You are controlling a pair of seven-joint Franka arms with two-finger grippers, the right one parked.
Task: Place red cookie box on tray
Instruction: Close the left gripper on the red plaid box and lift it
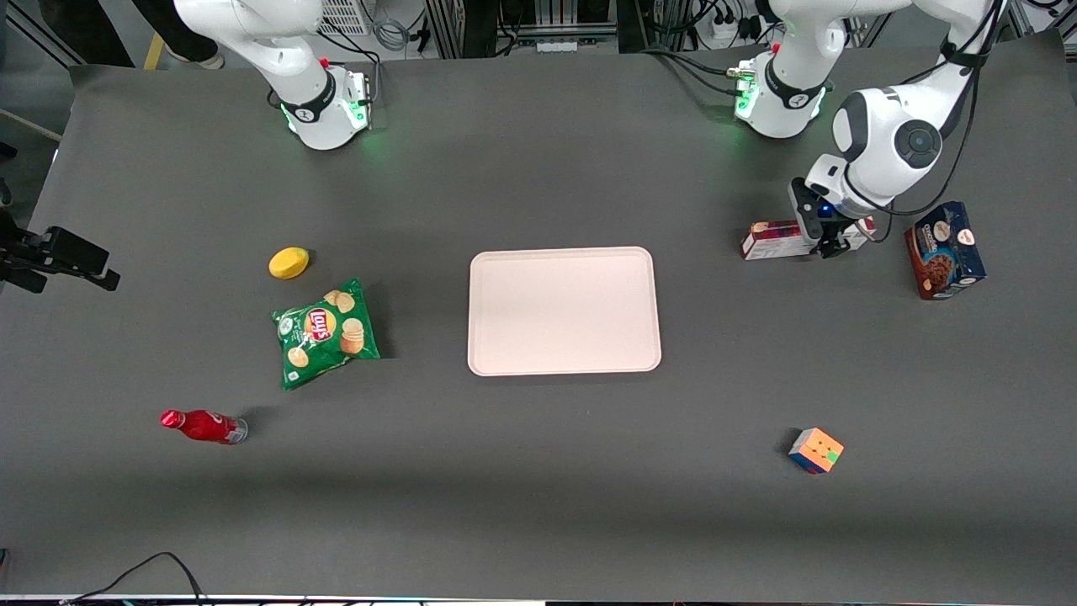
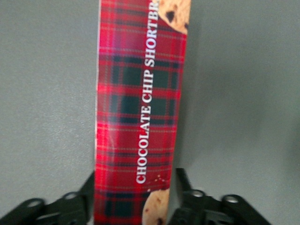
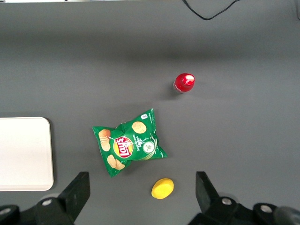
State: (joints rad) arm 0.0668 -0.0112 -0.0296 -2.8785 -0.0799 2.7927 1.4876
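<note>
Now hand (image 1: 829, 244) straddling red cookie box (image 2: 138, 117), fingers (image 2: 185, 185) flanking sides.

End effector (image 1: 828, 241) low, fingers spread

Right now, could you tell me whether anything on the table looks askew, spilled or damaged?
Nothing looks spilled or damaged. The red bottle stands upright. The pincer straddles the red cookie box, which lies flat beside the blue cookie box; the tray holds nothing.
</note>
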